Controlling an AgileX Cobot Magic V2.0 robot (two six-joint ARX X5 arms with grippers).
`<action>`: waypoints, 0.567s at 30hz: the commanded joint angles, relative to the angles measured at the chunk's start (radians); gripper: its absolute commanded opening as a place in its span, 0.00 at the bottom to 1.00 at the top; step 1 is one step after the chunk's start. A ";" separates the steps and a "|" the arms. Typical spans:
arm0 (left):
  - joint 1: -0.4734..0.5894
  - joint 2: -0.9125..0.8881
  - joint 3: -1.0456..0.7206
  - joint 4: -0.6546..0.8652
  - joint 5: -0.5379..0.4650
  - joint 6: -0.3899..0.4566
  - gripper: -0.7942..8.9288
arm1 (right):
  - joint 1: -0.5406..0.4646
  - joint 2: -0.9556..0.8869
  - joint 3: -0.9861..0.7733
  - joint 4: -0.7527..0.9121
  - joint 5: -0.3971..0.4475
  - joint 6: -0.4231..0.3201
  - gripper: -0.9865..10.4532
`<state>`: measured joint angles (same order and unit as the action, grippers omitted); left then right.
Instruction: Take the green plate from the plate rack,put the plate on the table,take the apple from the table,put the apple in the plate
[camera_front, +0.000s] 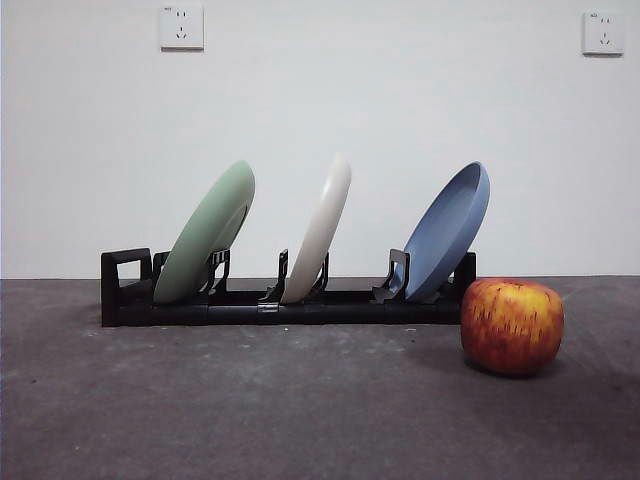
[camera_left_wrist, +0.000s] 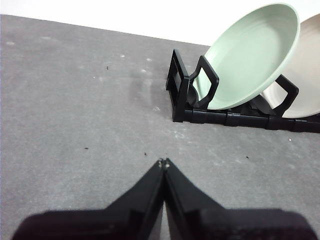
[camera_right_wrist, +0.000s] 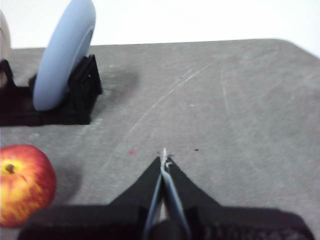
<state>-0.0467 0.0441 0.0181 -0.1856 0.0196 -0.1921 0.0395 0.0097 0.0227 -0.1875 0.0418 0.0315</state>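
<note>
The green plate (camera_front: 206, 233) stands tilted in the left slot of the black plate rack (camera_front: 280, 305) on the dark grey table (camera_front: 250, 410). It also shows in the left wrist view (camera_left_wrist: 250, 55), in the rack (camera_left_wrist: 227, 117). The apple (camera_front: 512, 326) sits on the table by the rack's right end, and shows in the right wrist view (camera_right_wrist: 22, 182). My left gripper (camera_left_wrist: 163, 163) is shut and empty, over bare table short of the rack. My right gripper (camera_right_wrist: 163, 159) is shut and empty, beside the apple. Neither arm shows in the front view.
A cream-white plate (camera_front: 322, 228) stands in the rack's middle slot and a blue plate (camera_front: 450, 228) in its right slot (camera_right_wrist: 65, 55). A white wall with two sockets (camera_front: 181, 27) rises behind the table. The table's far corner shows in the right wrist view (camera_right_wrist: 295, 47).
</note>
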 joint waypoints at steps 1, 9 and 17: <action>0.002 0.002 -0.003 0.006 0.009 -0.042 0.08 | 0.000 -0.001 -0.008 0.000 -0.010 0.176 0.07; 0.002 0.002 0.005 0.006 0.134 -0.183 0.08 | 0.000 -0.001 0.009 0.000 -0.033 0.426 0.07; 0.002 0.065 0.157 -0.028 0.274 -0.201 0.08 | 0.000 0.083 0.176 0.000 -0.160 0.488 0.07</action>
<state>-0.0467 0.1009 0.1551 -0.2165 0.2832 -0.3866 0.0395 0.0784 0.1745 -0.2001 -0.1070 0.4992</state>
